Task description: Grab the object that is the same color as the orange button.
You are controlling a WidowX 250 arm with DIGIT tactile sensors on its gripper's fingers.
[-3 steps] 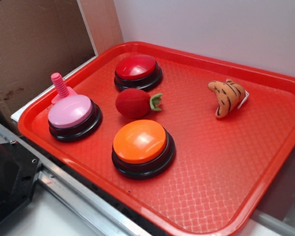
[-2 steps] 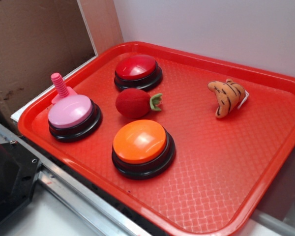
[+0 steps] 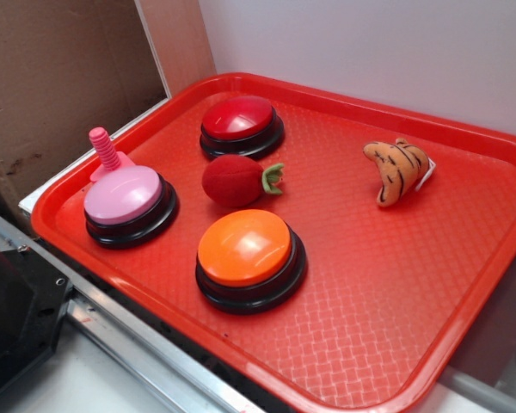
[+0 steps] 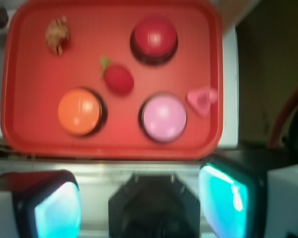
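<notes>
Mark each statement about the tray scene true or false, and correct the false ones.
1. Three dome buttons sit on the red tray: red button, pink button and orange button. True.
2. The striped orange plush toy touches the orange button. False: it lies apart from it, toward the tray's far right side.
3. The red plush ball lies between the red button and the orange button. True.
4. The claw is shut on the striped toy. False: in the wrist view its fingers stand wide apart, outside the tray's near rim, holding nothing.
5. The pink threaded peg stands beside the orange button. False: it stands beside the pink button.
</notes>
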